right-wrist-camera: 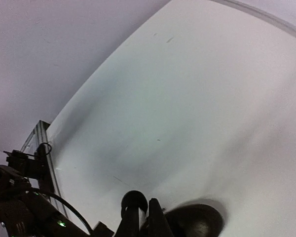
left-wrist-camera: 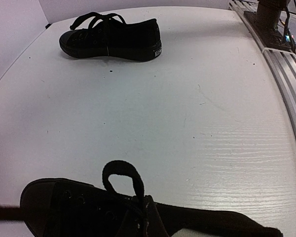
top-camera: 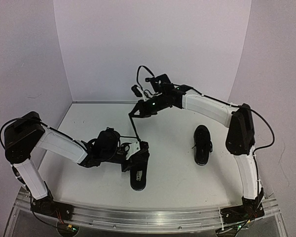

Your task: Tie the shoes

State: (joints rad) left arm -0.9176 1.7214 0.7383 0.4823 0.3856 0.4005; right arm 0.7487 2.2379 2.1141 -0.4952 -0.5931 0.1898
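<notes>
As the right hand (raised) grips it, one lace runs taut.

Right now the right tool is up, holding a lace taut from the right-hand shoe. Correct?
No. The right tool is up with a taut lace, but it runs to the left-hand shoe at the left tool, not the right-hand shoe. Top external view shows it.

A white table fills the centre of the frame, with a few small dark specks on its surface. Pale lilac walls rise across the top and both sides. An aluminium rail runs along the bottom edge.
</notes>
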